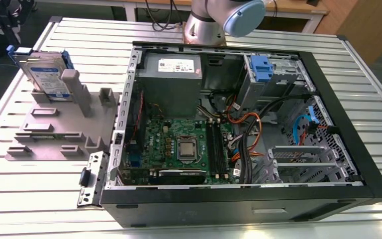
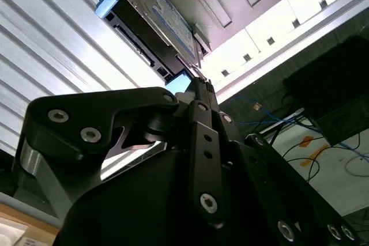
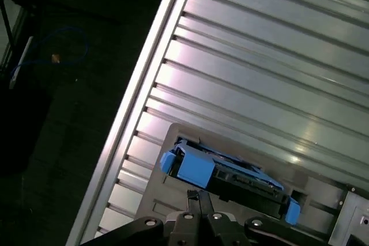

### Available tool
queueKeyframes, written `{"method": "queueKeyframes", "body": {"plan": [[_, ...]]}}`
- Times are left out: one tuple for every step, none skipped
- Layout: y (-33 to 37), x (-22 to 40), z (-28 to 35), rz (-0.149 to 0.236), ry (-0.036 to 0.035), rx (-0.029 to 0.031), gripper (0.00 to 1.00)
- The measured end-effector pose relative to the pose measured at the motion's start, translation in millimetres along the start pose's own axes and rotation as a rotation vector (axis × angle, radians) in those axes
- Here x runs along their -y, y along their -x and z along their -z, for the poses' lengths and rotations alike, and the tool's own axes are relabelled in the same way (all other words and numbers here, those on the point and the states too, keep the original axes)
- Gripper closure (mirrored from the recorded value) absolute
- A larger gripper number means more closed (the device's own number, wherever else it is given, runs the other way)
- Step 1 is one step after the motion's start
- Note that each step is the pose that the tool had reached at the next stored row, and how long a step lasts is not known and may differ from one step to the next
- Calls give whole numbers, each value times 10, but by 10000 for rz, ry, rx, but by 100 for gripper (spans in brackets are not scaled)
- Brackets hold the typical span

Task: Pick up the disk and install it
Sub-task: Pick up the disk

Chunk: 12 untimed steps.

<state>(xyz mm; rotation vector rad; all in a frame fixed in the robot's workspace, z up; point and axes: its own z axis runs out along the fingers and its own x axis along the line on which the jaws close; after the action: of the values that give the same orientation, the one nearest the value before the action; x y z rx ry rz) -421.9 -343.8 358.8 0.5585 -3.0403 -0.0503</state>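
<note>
The disk (image 1: 45, 75), a silver drive with a white-and-blue label in a blue carrier, stands on edge in a grey fixture (image 1: 58, 130) on the exterior view's left, beside the open computer case. In both wrist views my gripper (image 3: 196, 195) (image 2: 199, 82) has its two black fingers pressed together with nothing between them. It hangs in the air a short way from the disk (image 3: 230, 178) (image 2: 162, 16), pointing towards it and clear of it. The carrier's blue end handle (image 3: 195, 168) faces the fingertips.
The open computer case (image 1: 337, 99) lies on the slatted metal table (image 1: 38, 199), with the motherboard, cables and a grey power-supply box (image 1: 172, 68) inside. A bare blue bracket (image 1: 260, 67) sits in the drive bay at the back. The arm (image 1: 226, 19) rises behind the case.
</note>
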Motion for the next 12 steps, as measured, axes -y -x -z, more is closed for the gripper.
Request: {"method": "queueKeyframes", "body": {"plan": [[0,0,0,122,-5,-5,89],[0,0,0,245,-11,-10,89],[0,0,0,363,-16,-14,89],[0,0,0,478,-20,-19,89],[0,0,0,589,-25,-24,89],[0,0,0,701,-30,-28,89],[0,0,0,813,-35,-34,89],[0,0,0,930,-40,-39,89],[0,0,0,1035,-45,-42,89],[0,0,0,1139,-50,-47,89],[0,0,0,1447,-62,-59,89],[0,0,0,1552,-67,-63,89]]}}
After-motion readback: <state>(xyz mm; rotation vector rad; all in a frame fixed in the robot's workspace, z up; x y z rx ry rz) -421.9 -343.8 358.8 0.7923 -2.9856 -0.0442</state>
